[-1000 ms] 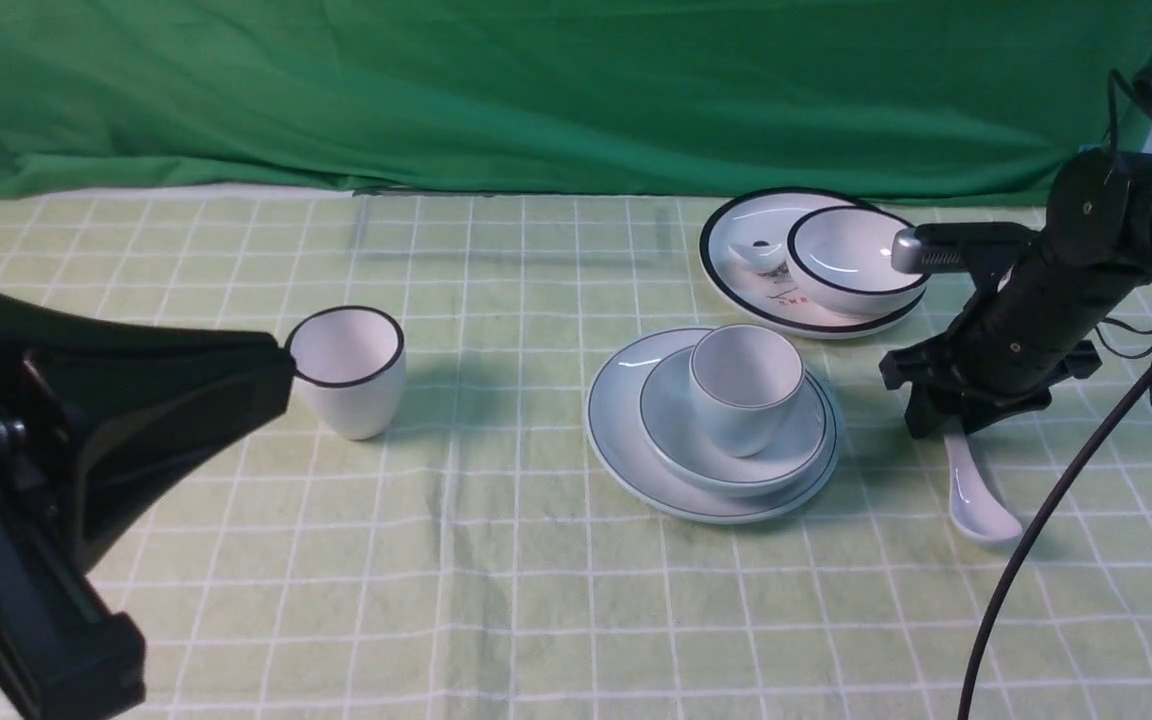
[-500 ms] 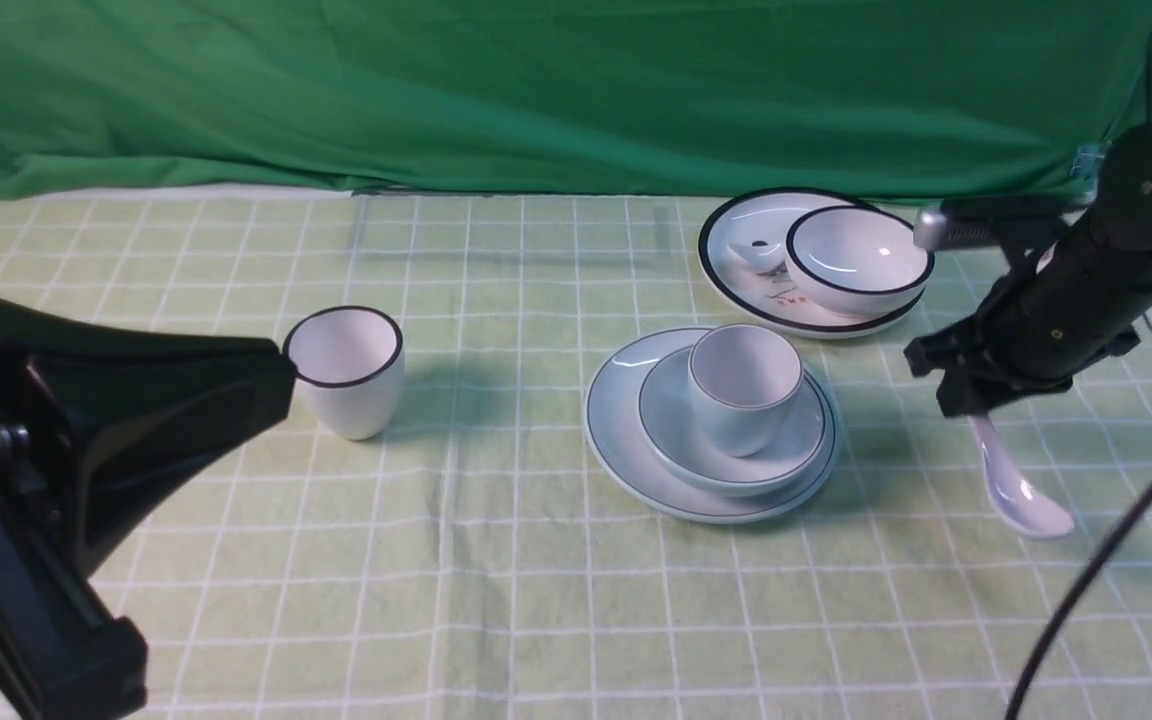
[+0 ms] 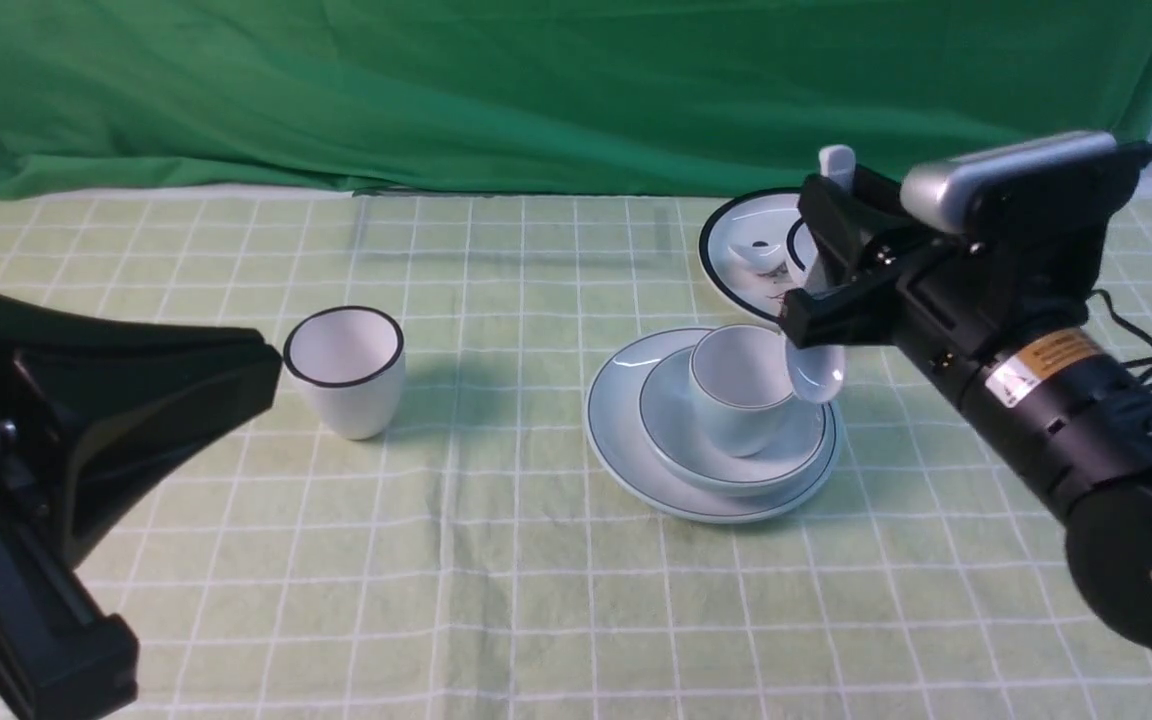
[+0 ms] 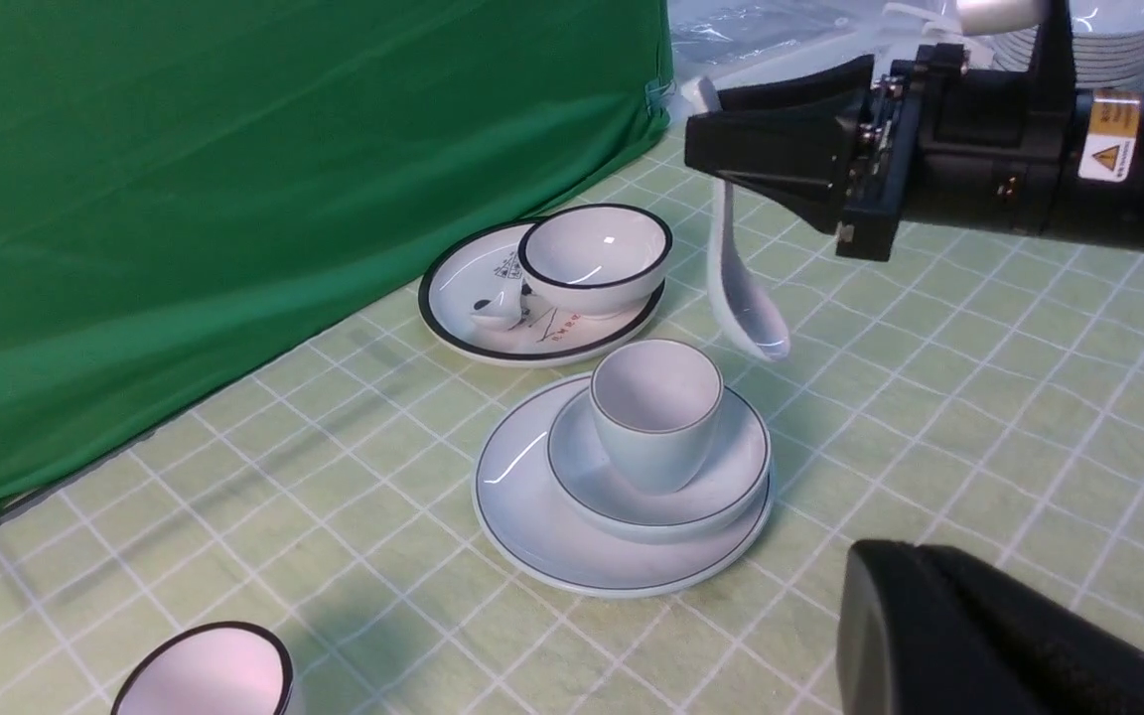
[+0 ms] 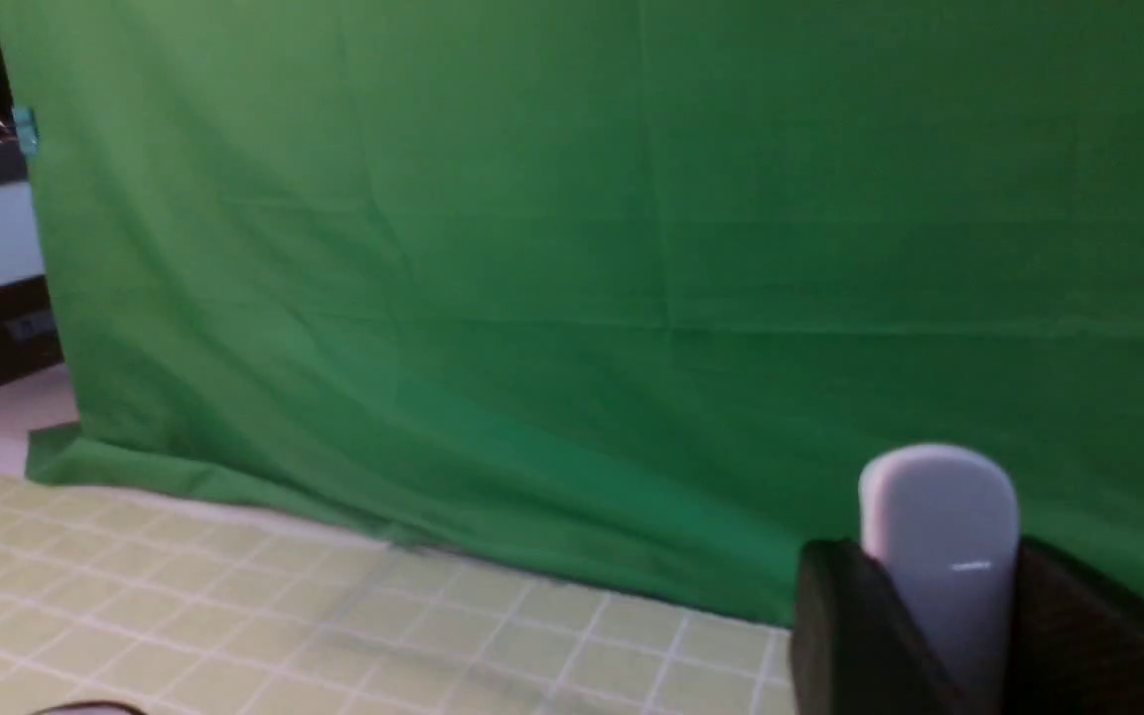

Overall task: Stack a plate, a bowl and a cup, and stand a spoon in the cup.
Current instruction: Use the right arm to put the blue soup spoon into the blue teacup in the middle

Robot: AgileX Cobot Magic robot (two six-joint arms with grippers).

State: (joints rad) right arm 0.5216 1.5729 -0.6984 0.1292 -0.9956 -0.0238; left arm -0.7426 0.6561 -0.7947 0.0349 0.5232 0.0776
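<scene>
Backdrop: green cloth hung behind the plate, draped down onto the far edge of the table.
Tablecloth: pale green with a white grid, under the plate and all the other ware.
Left gripper: well to the left of the plate, high and near the camera; jaws closed together with nothing between them.
Right gripper: in the air at the plate's right side, jaws partly closed and clamped on the spoon's handle.
Plate: flat on the tablecloth, right of centre, at the bottom of the stack.
Black-rim plate: behind the plate, near it but apart.
Bowl: sits centred on the plate.
Black-rim bowl: behind the plate, on the black-rim plate; mostly hidden by the right gripper in the front view.
Cup: upright in the bowl, over the plate's middle.
Black-rim cup: upright, well to the plate's left, just beside the left gripper's tip in the front view.
Spoon: held nearly upright over the plate's right side, handle up, scoop down at about the cup's rim height, just beside the cup and outside it.
Small spoon: behind the plate, lying on the black-rim plate.
</scene>
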